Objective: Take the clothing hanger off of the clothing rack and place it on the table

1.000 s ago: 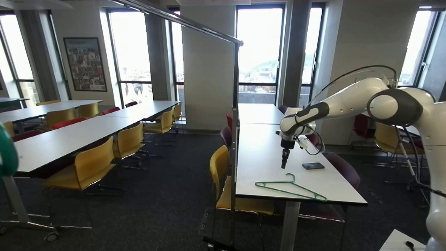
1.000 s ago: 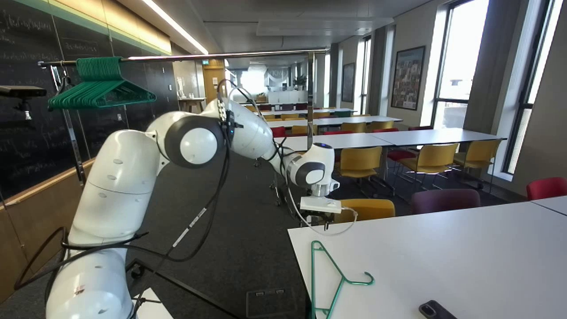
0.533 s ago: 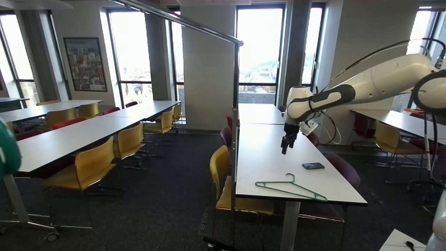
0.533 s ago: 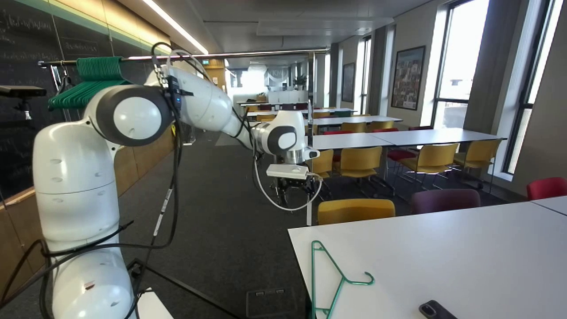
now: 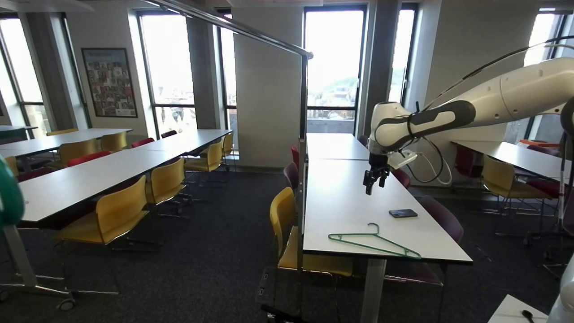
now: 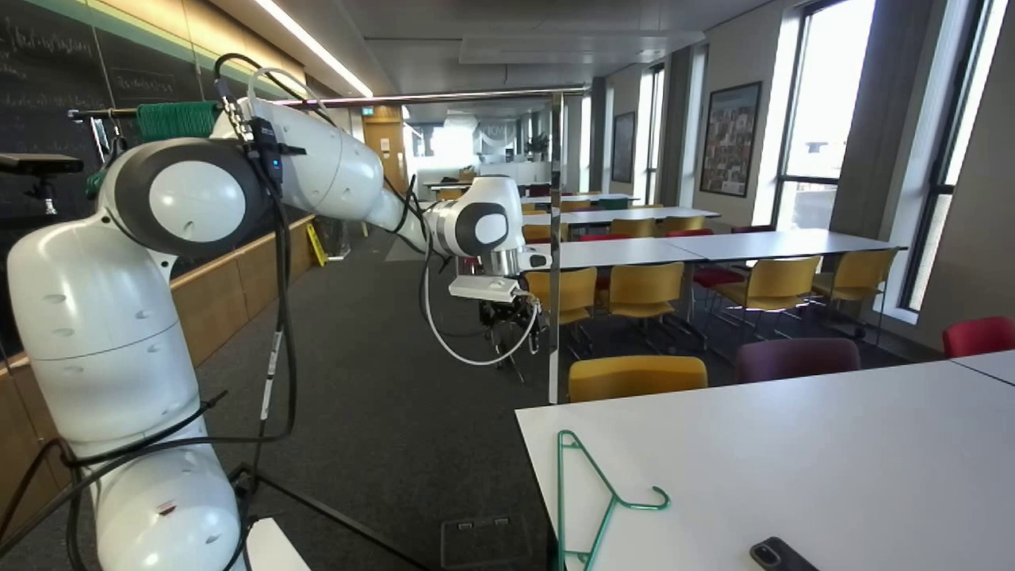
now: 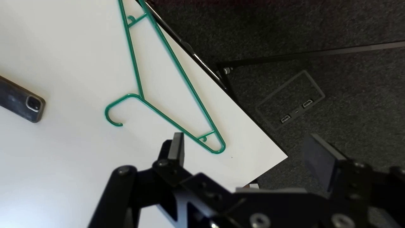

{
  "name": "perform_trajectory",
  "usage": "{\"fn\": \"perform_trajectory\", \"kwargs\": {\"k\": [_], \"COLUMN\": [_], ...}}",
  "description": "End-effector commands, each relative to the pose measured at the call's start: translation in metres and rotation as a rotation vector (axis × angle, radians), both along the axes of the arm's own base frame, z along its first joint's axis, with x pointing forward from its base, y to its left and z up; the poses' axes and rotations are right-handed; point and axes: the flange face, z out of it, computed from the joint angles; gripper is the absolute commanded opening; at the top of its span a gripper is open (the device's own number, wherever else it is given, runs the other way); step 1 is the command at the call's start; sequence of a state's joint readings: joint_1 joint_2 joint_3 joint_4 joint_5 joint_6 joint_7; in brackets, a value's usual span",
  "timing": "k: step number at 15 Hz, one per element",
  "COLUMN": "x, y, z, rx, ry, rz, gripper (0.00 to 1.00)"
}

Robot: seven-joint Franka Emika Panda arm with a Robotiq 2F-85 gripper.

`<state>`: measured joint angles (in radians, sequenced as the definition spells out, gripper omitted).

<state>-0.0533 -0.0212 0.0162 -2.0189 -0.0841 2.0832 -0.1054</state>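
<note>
The clothing hanger, green and triangular with a small hook, lies flat on the table near its end and edge; it shows in both exterior views point(image 5: 378, 234) point(image 6: 614, 499) and the wrist view point(image 7: 141, 97). The white table point(image 5: 341, 193) also shows in the wrist view point(image 7: 79, 63). My gripper point(image 7: 246, 148) is open, its fingers wide apart with nothing between them. In an exterior view the gripper point(image 5: 376, 186) hangs above table height, apart from the hanger. The clothing rack point(image 6: 476, 96) is a metal bar on an upright; its bar also shows in an exterior view point(image 5: 269, 39).
Several more green hangers point(image 6: 176, 120) hang on the rack, partly hidden by my arm. A dark phone point(image 7: 20, 99) lies on the table beside the hanger. The rack's upright point(image 6: 555, 317) stands near the table corner. Yellow chairs point(image 5: 282, 215) stand along the table.
My arm has drawn back and up. The gripper has risen and moved left in an exterior view, away from the hanger. The hanger and phone have not moved.
</note>
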Motion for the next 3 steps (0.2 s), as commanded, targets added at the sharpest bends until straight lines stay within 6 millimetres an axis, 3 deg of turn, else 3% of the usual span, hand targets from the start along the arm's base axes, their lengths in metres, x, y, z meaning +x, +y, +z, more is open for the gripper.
{"fn": "perform_trajectory", "kwargs": {"k": [1, 3], "x": [0.0004, 0.0004], "y": [-0.0006, -0.0008], "z": [-0.0005, -0.0009], "rx": [0.000, 0.000], "ry": [0.003, 0.003], "rz": [-0.001, -0.002], "gripper": [1.00, 1.00]}}
